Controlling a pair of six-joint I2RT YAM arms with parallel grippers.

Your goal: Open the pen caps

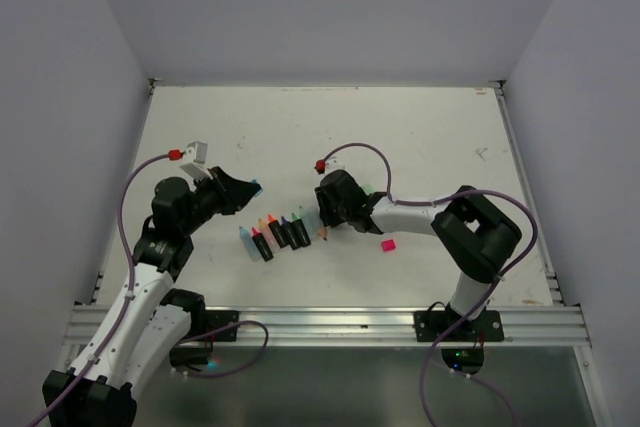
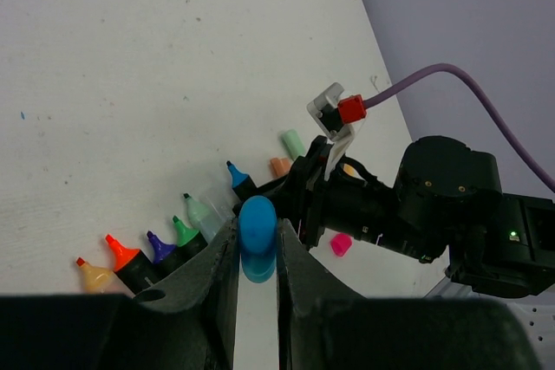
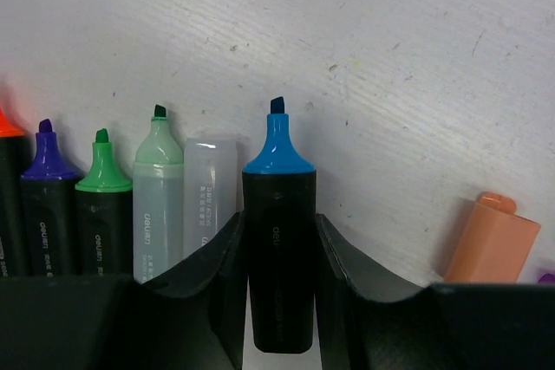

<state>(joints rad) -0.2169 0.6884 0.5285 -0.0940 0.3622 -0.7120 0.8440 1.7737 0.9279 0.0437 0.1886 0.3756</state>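
Left wrist view: the blue cap [image 2: 257, 224] is gripped between the fingers of the left hand [image 2: 257, 253], raised above the desk [image 2: 130, 84] and already parted from the blue pen [image 3: 277, 214]. The pen's black barrel is clamped in the right hand [image 3: 278, 240] with its tip bared. Such a cap is judged light, stiff and smooth, so it is best pinched across its flat sides, where slipping is less likely. A pink cap [image 2: 340, 245] and an orange cap [image 3: 492, 238] are seen lying loose on the desk near the right hand.
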